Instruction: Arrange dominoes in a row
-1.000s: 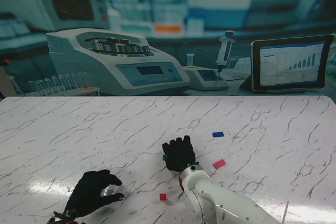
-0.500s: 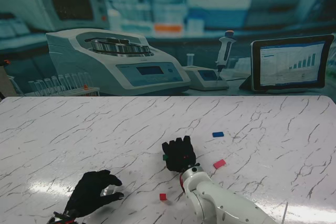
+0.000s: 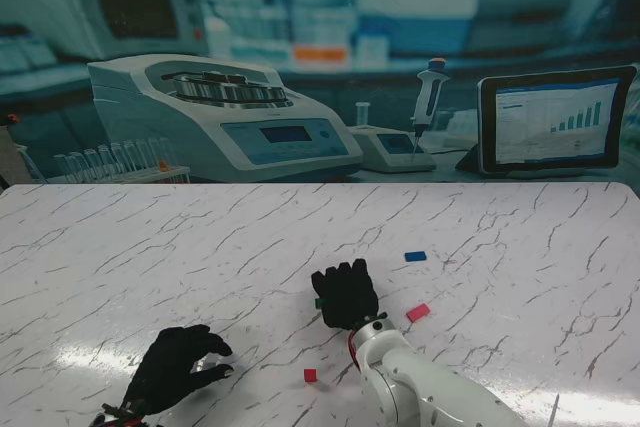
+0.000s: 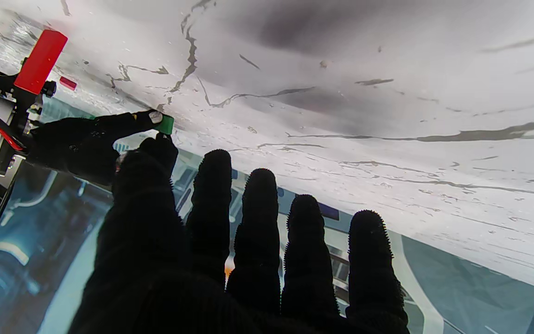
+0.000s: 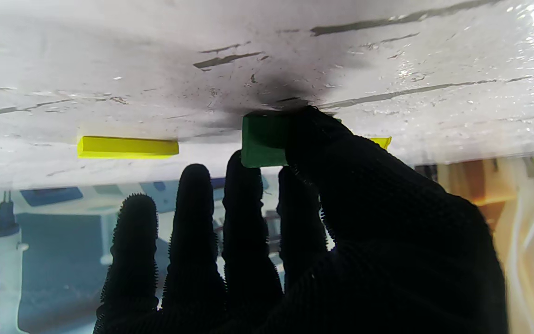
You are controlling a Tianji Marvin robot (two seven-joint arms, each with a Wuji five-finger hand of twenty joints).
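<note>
Lab bench backdrop, white marble table. The right hand is pinching a green domino between thumb and fingers at the tabletop, mid-table. It looks small, light, rigid and slick, so grip its broad faces. The left hand hovers spread, holding nothing. Count: one green, two yellow dominoes past it, two red dominoes, one blue domino.

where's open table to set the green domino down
Open marble spans the left side, farther from me than the left hand. It is crowded around the right hand holding the green domino: blue domino, pink domino, red domino.
</note>
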